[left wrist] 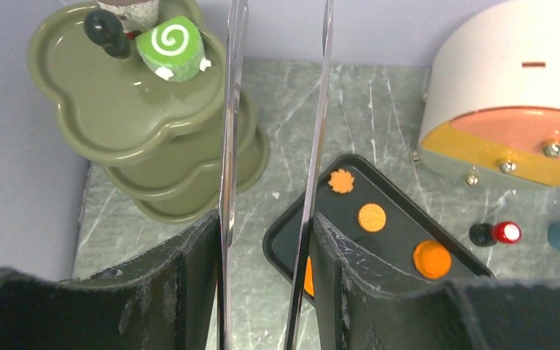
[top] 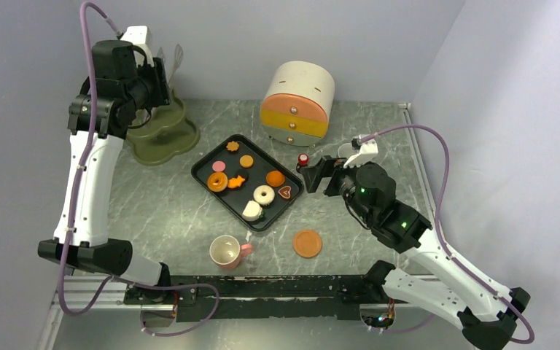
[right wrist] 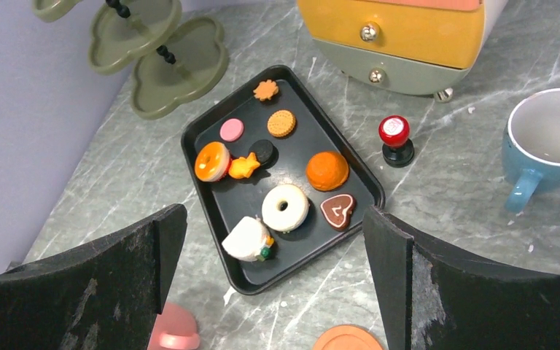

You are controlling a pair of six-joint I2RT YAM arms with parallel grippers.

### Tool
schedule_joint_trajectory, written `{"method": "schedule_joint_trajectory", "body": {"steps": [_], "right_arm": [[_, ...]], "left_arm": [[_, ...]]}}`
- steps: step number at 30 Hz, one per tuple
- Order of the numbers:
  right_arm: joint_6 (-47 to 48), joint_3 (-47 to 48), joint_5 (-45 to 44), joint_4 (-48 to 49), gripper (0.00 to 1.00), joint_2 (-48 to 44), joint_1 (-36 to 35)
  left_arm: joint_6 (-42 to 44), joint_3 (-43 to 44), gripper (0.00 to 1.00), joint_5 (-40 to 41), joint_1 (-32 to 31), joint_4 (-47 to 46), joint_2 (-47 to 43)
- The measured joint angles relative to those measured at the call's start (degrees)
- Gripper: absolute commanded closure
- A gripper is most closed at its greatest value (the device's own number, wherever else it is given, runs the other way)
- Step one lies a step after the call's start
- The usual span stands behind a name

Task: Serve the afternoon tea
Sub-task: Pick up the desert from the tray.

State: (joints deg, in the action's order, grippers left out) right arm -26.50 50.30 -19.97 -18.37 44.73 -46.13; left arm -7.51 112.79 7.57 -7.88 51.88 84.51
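Note:
On the black tray (top: 211, 154) lie several toy pastries, among them an orange doughnut (top: 217, 181) and a white doughnut (top: 264, 195). A green swirl roll (left wrist: 171, 45) sits on the top tier of the olive stand (left wrist: 109, 109). My left gripper (top: 162, 76) hangs high beside the stand, shut on metal tongs (left wrist: 230, 109) whose two blades stand apart with nothing between them. At the tray's right edge my right gripper (top: 313, 173) is open and empty. The pink cup (top: 226, 251) and an orange saucer (top: 308, 243) stand near the front. In the right wrist view the blue cup (right wrist: 550, 138) sits at the right.
A rounded cabinet with drawers (top: 297, 102) stands at the back, and a small red-capped black piece (top: 303, 158) sits in front of it. Walls close off the back, left and right sides.

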Motion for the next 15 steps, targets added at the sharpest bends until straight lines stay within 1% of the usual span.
{"method": "schedule_joint_trajectory", "body": {"steps": [5,7,15], "right_arm": [[0.3,0.4,-0.6,-0.1,0.05,0.0,0.0],[0.5,0.4,-1.0,-0.1,0.05,0.0,0.0],[0.8,0.5,-2.0,-0.1,0.05,0.1,0.0]], "left_arm": [[1.4,-1.0,0.50,0.7,-3.1,3.4,-2.2],[1.8,-2.8,0.50,0.8,-4.2,4.2,-3.4],[1.7,-17.5,0.51,0.8,-10.2,5.0,-7.2]]}}
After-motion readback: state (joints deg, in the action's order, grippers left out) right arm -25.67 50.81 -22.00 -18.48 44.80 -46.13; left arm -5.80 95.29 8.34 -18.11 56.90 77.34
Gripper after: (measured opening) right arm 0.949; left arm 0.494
